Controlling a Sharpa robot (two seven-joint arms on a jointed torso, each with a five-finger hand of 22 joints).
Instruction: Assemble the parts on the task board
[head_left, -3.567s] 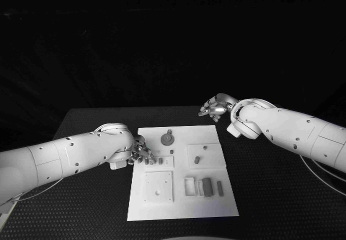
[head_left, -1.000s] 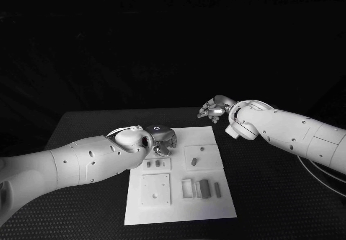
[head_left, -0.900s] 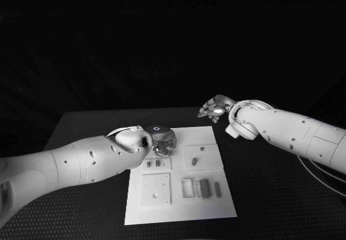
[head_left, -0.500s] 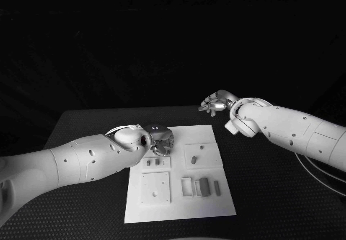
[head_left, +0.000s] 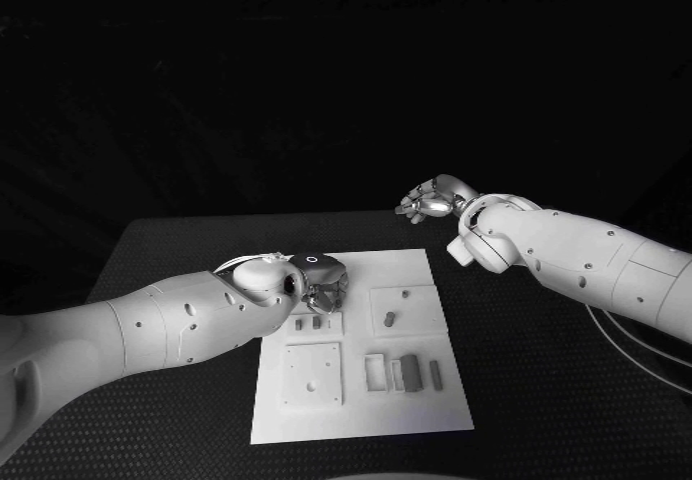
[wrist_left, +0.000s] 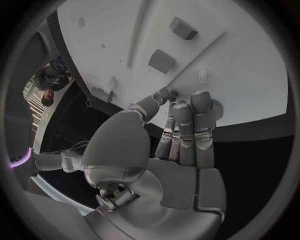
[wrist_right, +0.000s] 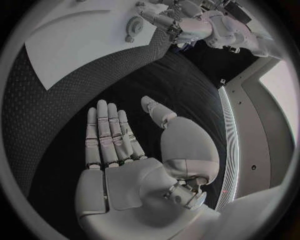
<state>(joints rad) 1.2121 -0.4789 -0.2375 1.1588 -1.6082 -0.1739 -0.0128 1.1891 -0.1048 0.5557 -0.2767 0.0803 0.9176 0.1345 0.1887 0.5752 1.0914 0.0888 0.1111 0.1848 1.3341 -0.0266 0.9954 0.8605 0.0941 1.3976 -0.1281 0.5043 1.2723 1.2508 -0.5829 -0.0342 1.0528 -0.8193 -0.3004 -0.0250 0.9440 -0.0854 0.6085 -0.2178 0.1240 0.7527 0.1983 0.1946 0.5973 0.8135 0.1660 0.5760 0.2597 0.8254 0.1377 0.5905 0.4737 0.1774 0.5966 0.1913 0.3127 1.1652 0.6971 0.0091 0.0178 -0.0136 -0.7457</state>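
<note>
The white task board lies in the middle of the table, also seen as the board and the board. My left hand hovers low over the board's far left part and covers the round part there. In the left wrist view the left hand has its fingers bent and together, the thumb tip meeting a fingertip at a small dark thing; a grip is unclear. The round part lies under the left hand. My right hand floats beyond the far right corner; the right hand is flat and holds nothing.
Two small pieces, an oblong piece in a raised square, a square plate and several upright bars sit on the board. Black table surrounds it on all sides.
The left hand moved from the board's left edge up onto the round part and has stayed there. The right hand barely moved.
</note>
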